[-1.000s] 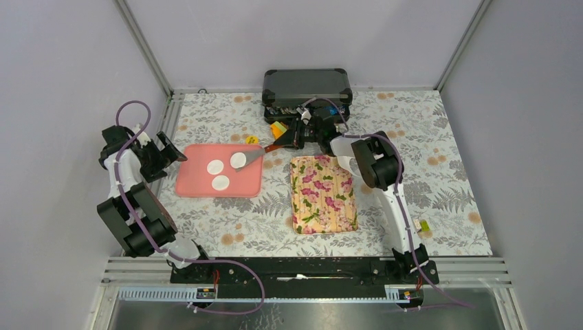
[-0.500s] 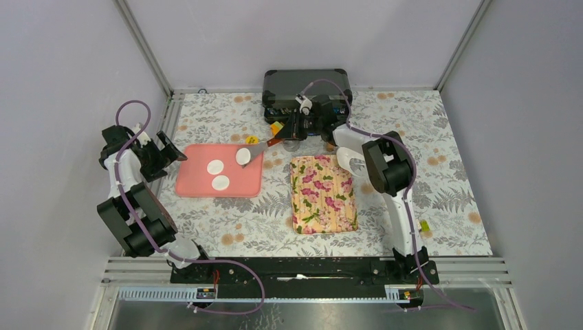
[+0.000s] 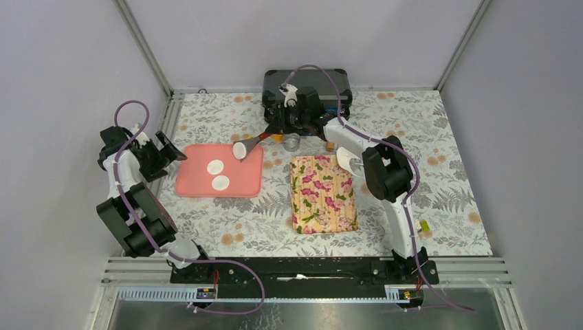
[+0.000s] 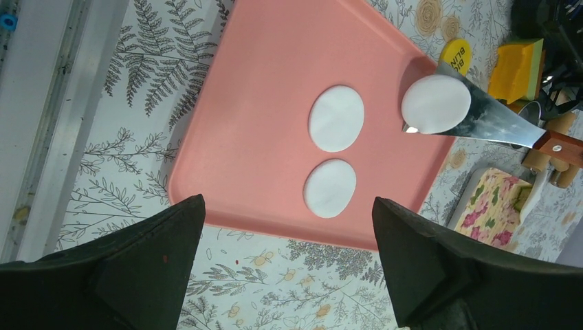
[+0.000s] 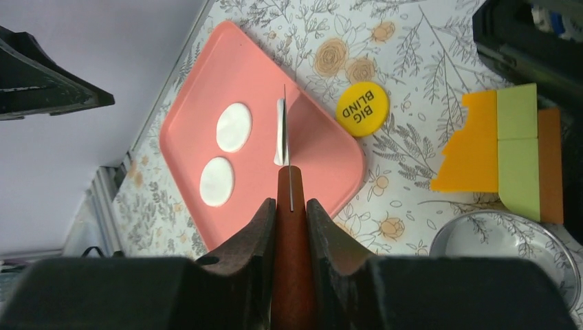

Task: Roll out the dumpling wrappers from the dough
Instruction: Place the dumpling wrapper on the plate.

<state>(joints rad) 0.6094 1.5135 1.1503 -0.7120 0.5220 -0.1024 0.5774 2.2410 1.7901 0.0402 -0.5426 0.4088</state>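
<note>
Right fingers (image 5: pixel 256 237) pinching spatula (image 5: pixel 291 268), blade tilted with 1 wrapper (image 4: pixel 436 104) stuck to it over tray (image 4: pixel 275 75) corner, 2 wrappers (image 4: pixel 336 117) (image 4: pixel 330 188) on tray, left fingers (image 4: pixel 137 265) spread.

You have a pink tray (image 4: pixel 275 82) of smooth plastic, a bit dull. The blade (image 4: pixel 495 120) is shiny metal, and its handle (image 5: pixel 292 227) is smooth brown wood. The wrappers (image 4: pixel 336 117) look soft and not shiny. The flowery mat (image 3: pixel 323 196) looks like cloth. The tin (image 5: pixel 502 237) is shiny metal.
</note>
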